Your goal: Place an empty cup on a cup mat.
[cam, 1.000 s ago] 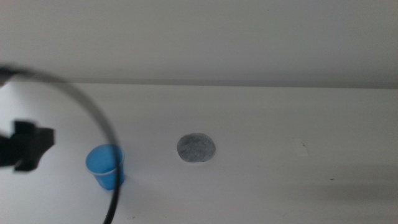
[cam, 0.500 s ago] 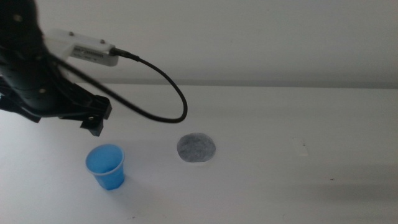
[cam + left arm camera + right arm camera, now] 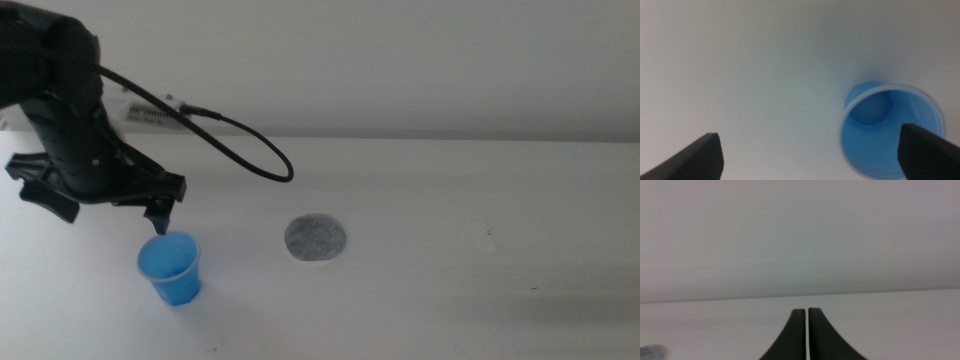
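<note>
The blue cup [image 3: 172, 268] stands upright and empty on the white table, at the front left. The grey speckled cup mat [image 3: 316, 238] lies flat to its right, apart from it. My left gripper [image 3: 112, 215] hangs just above and behind the cup, jaws open wide, with one fingertip [image 3: 160, 220] right over the cup's rim. In the left wrist view the cup [image 3: 890, 131] sits off to one side of the open gripper [image 3: 815, 150], with one jaw over its rim. My right gripper [image 3: 806, 311] is shut and empty, out of the middle view.
The white table [image 3: 480, 290] ends at a pale wall behind. A black cable [image 3: 250, 145] loops from the left arm over the table behind the mat. A grey patch, perhaps the mat's edge [image 3: 651, 353], shows in the right wrist view's corner.
The left arm has come in from the left and dropped toward the cup, so its open jaws now hang just above the rim. Cup and mat have not moved.
</note>
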